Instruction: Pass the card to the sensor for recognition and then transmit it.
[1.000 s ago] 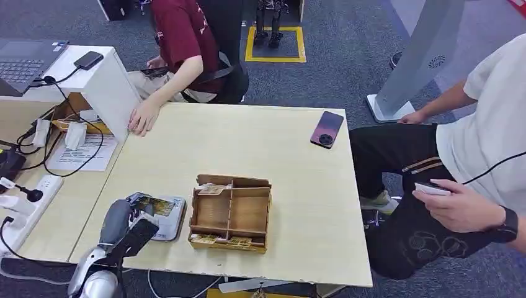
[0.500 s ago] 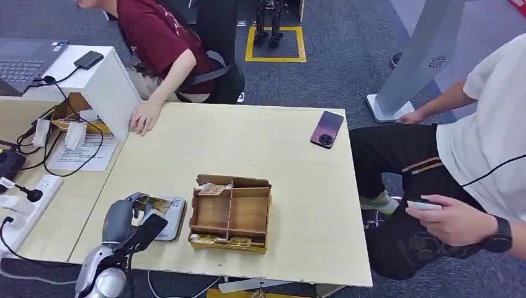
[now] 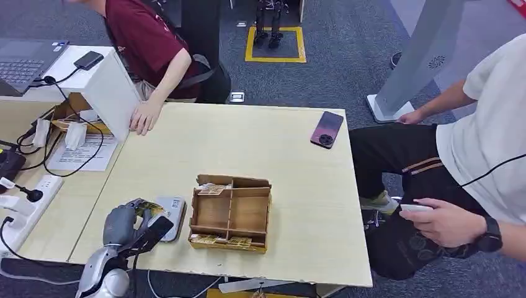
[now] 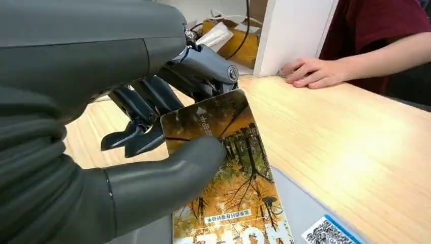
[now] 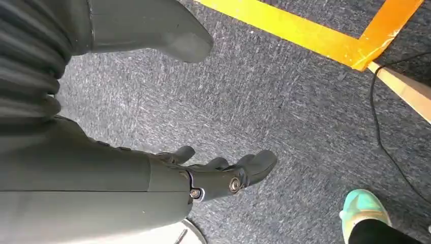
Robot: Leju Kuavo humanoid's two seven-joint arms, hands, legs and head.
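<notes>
My left hand [image 3: 124, 225] is over the near left corner of the table and pinches a card [image 3: 147, 208] printed with autumn trees. In the left wrist view the thumb [image 4: 173, 175] presses on the card [image 4: 234, 178] while the dark fingers [image 4: 147, 101] support it from behind. The card hangs just above the flat grey sensor [image 3: 173, 212], whose grey top and blue code label [image 4: 325, 235] lie right under it. My right hand [image 5: 213, 178] hangs over the grey carpet, its fingers apart and nothing in them.
A wooden compartment box [image 3: 231, 213] with cards stands right of the sensor. A dark red phone [image 3: 327, 129] lies at the far right. A person in red rests a hand [image 3: 146, 117] by a white stand [image 3: 111, 87]. A seated person in white [image 3: 484, 155] is at the right.
My left hand has drawn back a little toward the near table edge with the card, uncovering more of the sensor. The person in red has leaned left; the seated person's hand has sunk.
</notes>
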